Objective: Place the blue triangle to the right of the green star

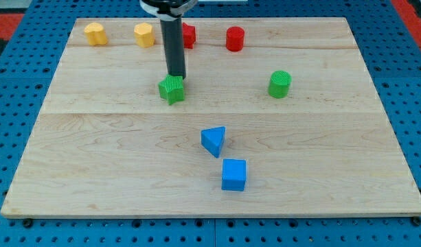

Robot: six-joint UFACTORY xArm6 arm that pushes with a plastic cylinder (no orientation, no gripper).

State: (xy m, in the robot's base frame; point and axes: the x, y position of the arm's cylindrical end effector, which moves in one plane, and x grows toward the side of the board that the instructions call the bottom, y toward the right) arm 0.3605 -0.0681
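Note:
The blue triangle [213, 140] lies on the wooden board [93, 151] a little right of centre, below the middle. The green star [172, 89] sits up and to the left of it. My tip [176, 76] stands right at the star's upper edge, touching or nearly touching it from the view's top. The rod rises straight up out of the frame.
A blue cube [234, 174] lies just below the blue triangle. A green cylinder [279, 84] stands at the right. Along the top edge are two yellow blocks [95, 33] [144, 34], a red block [189, 36] partly behind the rod, and a red cylinder [235, 38].

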